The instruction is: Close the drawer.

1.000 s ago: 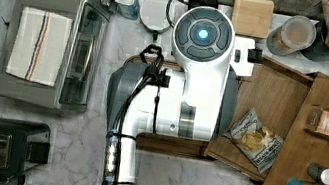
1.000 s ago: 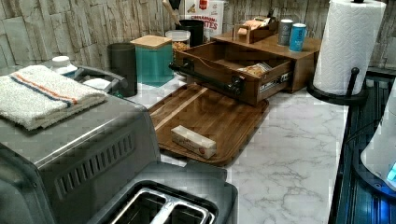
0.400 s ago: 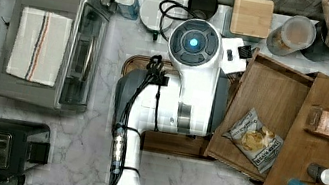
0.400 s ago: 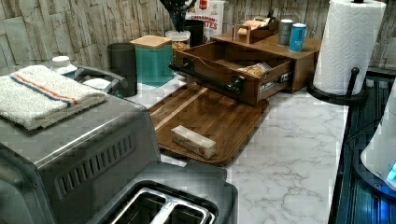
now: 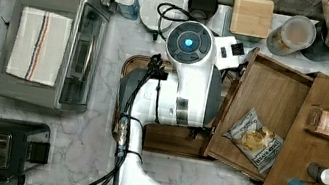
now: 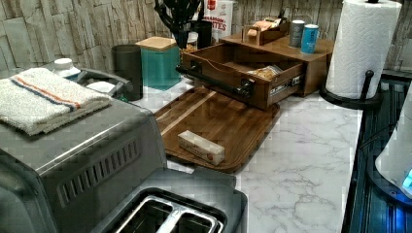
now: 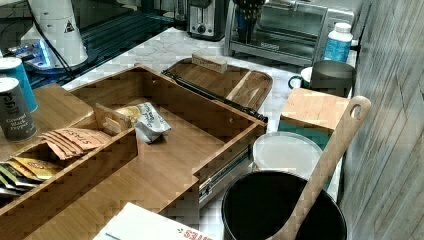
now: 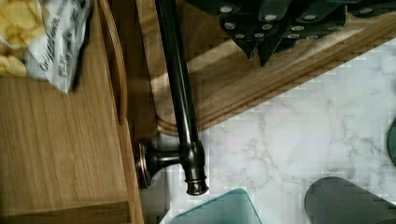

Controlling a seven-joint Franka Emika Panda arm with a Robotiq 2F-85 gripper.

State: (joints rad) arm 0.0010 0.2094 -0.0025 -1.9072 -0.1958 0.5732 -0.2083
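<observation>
The drawer [image 5: 273,95] stands pulled out of its cabinet, with a chip bag [image 5: 253,140] lying on its flat bottom. Its dark bar handle [image 6: 214,82] runs along the front, above the edge of a wooden tray. In the wrist view the handle [image 8: 180,93] lies beside the drawer front [image 8: 126,154], and my gripper [image 8: 257,49] hangs shut a short way off it, over the tray's rim. In the left view my gripper [image 6: 177,19] is a dark shape above the drawer's far front corner. The right view has my gripper [image 7: 246,12] beyond the tray.
A round-cornered tray [image 6: 218,121] holding a butter box [image 6: 200,147] lies in front of the drawer. A teal canister [image 5: 252,16] and a dark cup [image 5: 203,2] stand near the handle's far end. The cabinet top [image 5: 328,160] carries spice jars. A toaster oven [image 5: 55,38] stands on the top view's left.
My arm has come down, barely moving sideways. My gripper has come into the left view from above, over the far end of the drawer's front. The drawer has not moved.
</observation>
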